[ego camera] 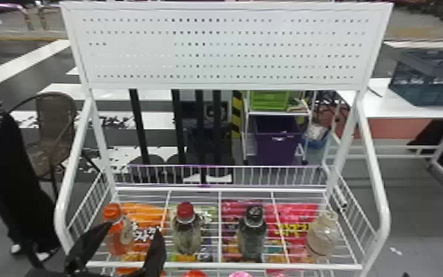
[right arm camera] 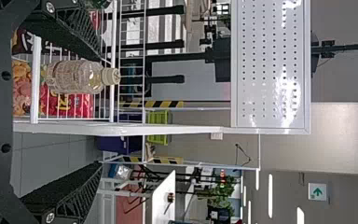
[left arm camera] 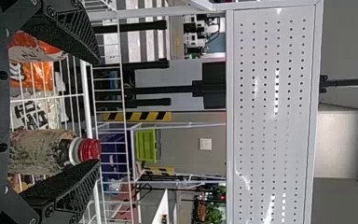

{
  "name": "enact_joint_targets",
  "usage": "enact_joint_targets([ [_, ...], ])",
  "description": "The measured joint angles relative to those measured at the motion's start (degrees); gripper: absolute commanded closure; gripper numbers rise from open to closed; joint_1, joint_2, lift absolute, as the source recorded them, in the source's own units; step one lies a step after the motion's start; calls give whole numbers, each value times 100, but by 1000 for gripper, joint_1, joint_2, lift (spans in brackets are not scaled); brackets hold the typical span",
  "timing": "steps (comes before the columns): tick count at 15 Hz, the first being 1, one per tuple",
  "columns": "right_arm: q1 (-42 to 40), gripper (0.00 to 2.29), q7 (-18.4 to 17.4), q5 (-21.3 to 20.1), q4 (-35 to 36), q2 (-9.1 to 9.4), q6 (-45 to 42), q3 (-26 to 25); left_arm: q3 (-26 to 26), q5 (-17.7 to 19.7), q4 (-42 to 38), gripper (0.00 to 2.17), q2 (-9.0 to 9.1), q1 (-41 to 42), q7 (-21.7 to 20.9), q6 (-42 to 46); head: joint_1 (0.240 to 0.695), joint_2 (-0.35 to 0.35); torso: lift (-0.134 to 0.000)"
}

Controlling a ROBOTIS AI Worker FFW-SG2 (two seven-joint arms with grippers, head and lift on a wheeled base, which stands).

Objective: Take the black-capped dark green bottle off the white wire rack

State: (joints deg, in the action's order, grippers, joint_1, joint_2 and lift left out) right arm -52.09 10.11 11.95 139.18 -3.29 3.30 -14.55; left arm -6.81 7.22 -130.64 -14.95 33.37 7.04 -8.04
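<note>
Nearest, at the near left of the rack, is the left gripper [ego camera: 134, 228], its two black fingers spread wide apart with nothing gripped between them. In the left wrist view the same wide gap shows, with the red-capped bottle [ego camera: 187, 230] beyond one finger. The right gripper [ego camera: 432, 274] is at the near right, outside the head view; the right wrist view shows its fingers wide apart too, and it has hold of nothing.

The black-capped dark green bottle [ego camera: 252, 237] stands upright on the white wire rack [ego camera: 224, 265], third from the left in a row of four. On its left is the red-capped bottle, and farther left the orange bottle [ego camera: 121, 243], partly behind a finger of the left gripper. On its right, near the rack's right side, stands a pale clear bottle [ego camera: 323, 235]. Bright snack bags [ego camera: 147, 213] lie under the shelf wires, orange at the left and red at the right.

Across the top of the rack runs a white board [ego camera: 224, 49] full of small holes. Farther off, behind the rack, are a green crate [ego camera: 268, 100] above a purple bin [ego camera: 277, 147], and a brown chair [ego camera: 55, 121] at the far left
</note>
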Motion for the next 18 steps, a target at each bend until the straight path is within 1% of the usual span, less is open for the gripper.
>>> enact_joint_targets([
  [6, 11, 90, 0, 0, -39, -5, -14, 3, 21, 8, -19, 144, -7, 28, 2, 17, 499, 0, 0],
  [14, 21, 90, 9, 0, -201, 4, -292, 41, 22, -1, -82, 144, 1, 80, 8, -1, 499, 0, 0],
  [16, 83, 90, 35, -5, -444, 4, -532, 96, 16, -1, -68, 144, 1, 70, 4, -1, 499, 0, 0],
  [18, 252, 93, 86, -83, -977, 14, -1086, 241, 14, -1, -68, 144, 1, 57, 2, -1, 499, 0, 0],
])
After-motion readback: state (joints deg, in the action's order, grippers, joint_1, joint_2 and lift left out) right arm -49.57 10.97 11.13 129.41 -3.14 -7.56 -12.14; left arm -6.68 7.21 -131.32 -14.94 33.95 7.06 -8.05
